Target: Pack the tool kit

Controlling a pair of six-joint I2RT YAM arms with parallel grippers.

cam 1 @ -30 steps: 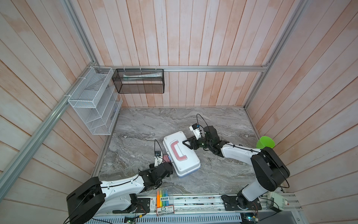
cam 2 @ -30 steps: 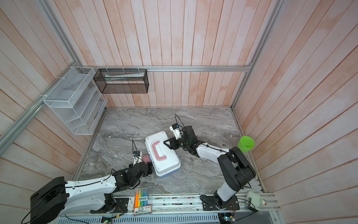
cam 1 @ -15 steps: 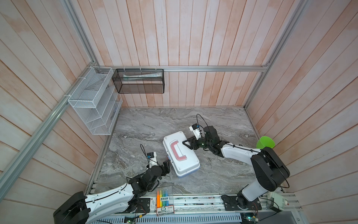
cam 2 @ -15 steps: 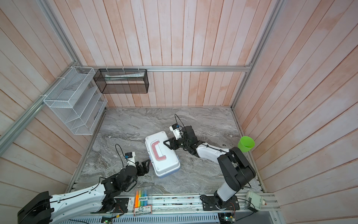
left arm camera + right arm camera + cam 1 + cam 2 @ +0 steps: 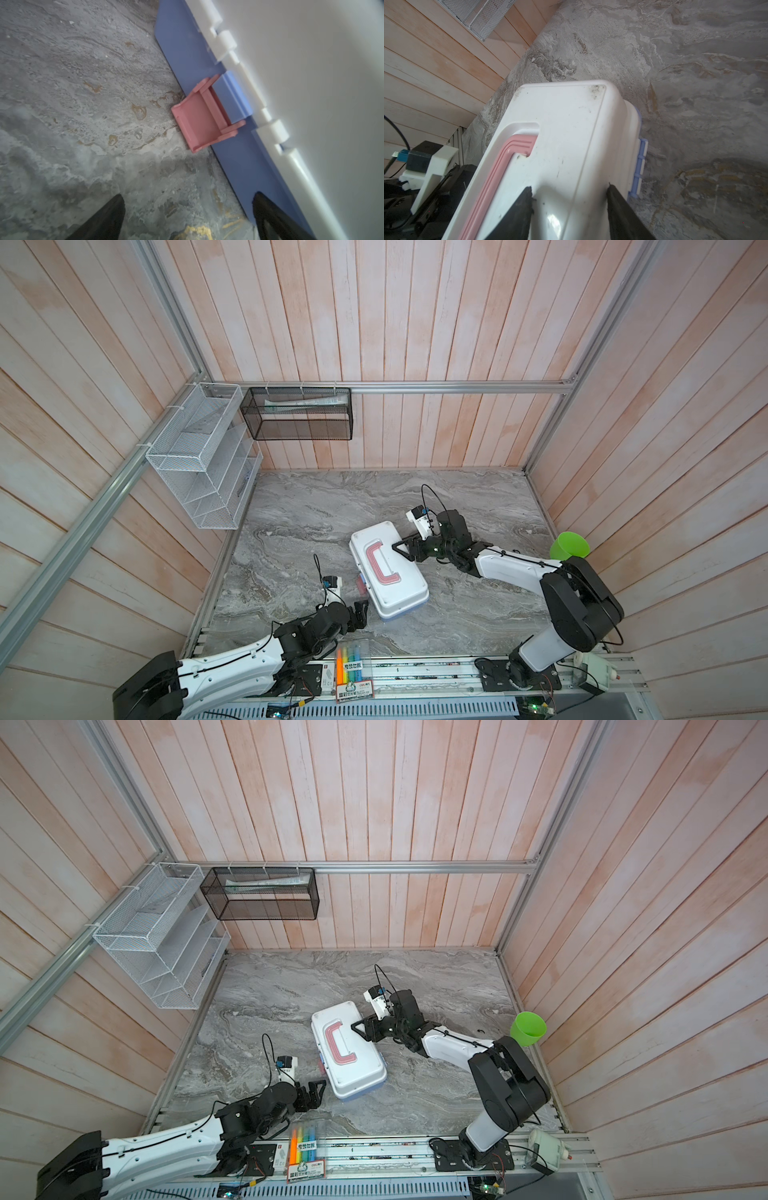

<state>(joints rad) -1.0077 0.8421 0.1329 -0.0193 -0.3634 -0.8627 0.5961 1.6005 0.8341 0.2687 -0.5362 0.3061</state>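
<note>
Grey marbled tabletop [image 5: 332, 506] inside a pale plank booth, with the closed case [image 5: 405, 593] lying slantwise at its middle.
Both top views show the white lid and the pink C-shaped handle [image 5: 374, 563]. The left wrist view shows the pink clasp [image 5: 199, 116] folded out from the smooth blue base on the case's left side, and only the right wrist view shows the ribbed blue hinges [image 5: 640, 164]. The left pincer [image 5: 187, 197] gapes wide and empty, just near of the clasp. The right pincer [image 5: 569, 187] stands half open astride the scuffed lid's far right edge, touching it; whether it clamps I cannot tell. A pen pack [image 5: 351, 655] lies at the near edge, and a green cup [image 5: 569, 545] sits by the right wall.
</note>
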